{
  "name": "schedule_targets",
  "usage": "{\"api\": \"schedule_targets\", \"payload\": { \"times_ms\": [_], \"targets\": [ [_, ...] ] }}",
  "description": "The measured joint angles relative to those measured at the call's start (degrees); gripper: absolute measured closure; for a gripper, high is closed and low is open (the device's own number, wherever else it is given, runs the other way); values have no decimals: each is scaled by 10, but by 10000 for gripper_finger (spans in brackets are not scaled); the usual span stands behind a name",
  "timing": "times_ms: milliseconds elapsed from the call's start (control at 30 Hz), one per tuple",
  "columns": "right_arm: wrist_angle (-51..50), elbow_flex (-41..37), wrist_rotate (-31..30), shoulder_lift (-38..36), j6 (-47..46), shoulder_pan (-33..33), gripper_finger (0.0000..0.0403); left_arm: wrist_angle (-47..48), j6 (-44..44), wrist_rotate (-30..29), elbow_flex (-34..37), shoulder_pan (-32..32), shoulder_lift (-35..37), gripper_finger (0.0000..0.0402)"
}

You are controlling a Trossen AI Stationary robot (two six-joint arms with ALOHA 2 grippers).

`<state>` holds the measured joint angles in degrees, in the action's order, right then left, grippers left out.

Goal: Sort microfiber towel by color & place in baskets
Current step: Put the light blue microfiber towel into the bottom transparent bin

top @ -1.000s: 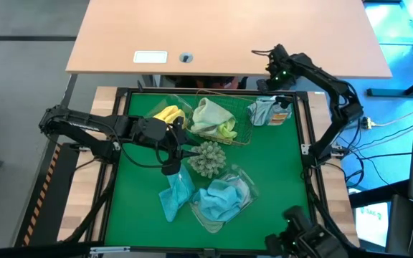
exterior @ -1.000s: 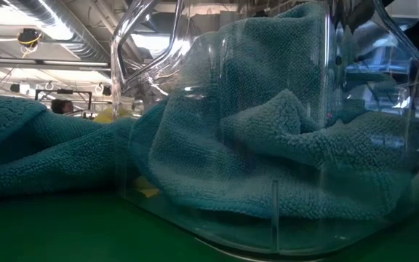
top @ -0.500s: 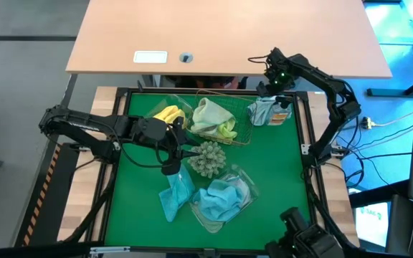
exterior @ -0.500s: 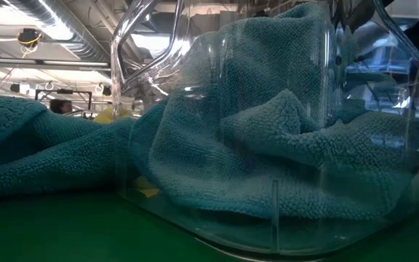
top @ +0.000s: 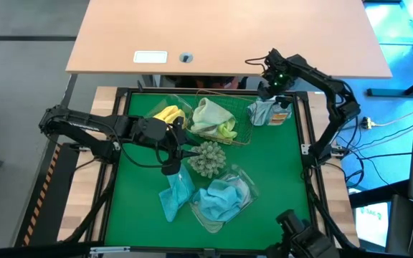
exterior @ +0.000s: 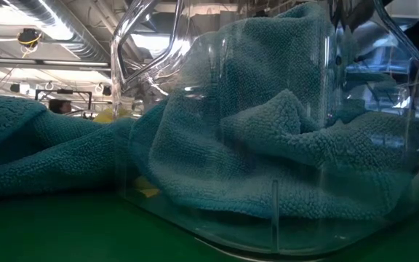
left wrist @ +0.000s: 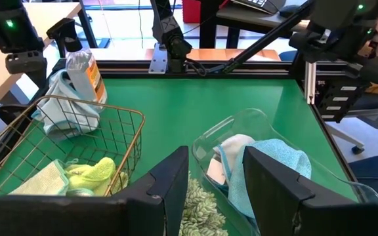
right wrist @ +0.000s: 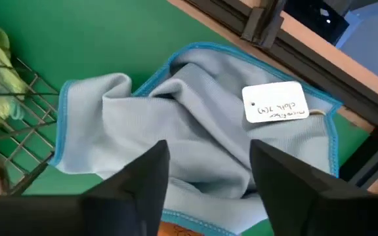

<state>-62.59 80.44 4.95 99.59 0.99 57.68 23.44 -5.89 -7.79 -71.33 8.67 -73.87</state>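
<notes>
Green matting covers the surface (top: 278,165), framed by dark rails, with a bare wooden desk (top: 228,36) beyond its far edge. Right tool (top: 269,84) hangs over the far right corner, fingers spread apart and holding nothing; directly beneath it lies a pale blue towel (right wrist: 195,131) with a white label, crumpled against a small bottle with an orange label (top: 284,113). Beside that towel, toward the middle of the surface, stands the wire basket (top: 221,118), which contains a pale sage towel (top: 208,113) and a lime green towel (top: 228,130). Left tool (top: 172,152) sits near the centre of the surface, fingers likewise parted and empty. A spiky grey-green ball (top: 206,158) lies just beside it on the right-arm side. A yellow towel (top: 167,113) rests beyond the left tool, next to the wire basket. On the near side of the left tool, a teal towel (top: 174,193) lies loose on the matting, touching a clear tub (top: 244,202) that holds a light blue towel (top: 222,197). Seen from table height, that tub and its towel fill the middle and right of the frame.
</notes>
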Motion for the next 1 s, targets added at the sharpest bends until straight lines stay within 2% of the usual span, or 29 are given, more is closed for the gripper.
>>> {"api": "schedule_targets", "payload": {
  "times_ms": [133,267,400,533,800,1000],
  "targets": [
    [1,0,-4,0,12,-18,174,0,0,0,0,0,0,262],
    [1,0,-8,0,22,-32,175,0,0,0,0,0,0,262],
    [2,0,-50,0,32,-42,175,0,0,0,0,0,0,262],
    [6,-3,-56,0,40,-42,176,0,-1,0,0,0,0,262],
    [44,-74,-41,1,56,-41,176,0,-1,0,0,2,0,262],
    [82,-107,-70,1,57,-41,176,0,-1,0,0,2,0,262]
  ]
}}
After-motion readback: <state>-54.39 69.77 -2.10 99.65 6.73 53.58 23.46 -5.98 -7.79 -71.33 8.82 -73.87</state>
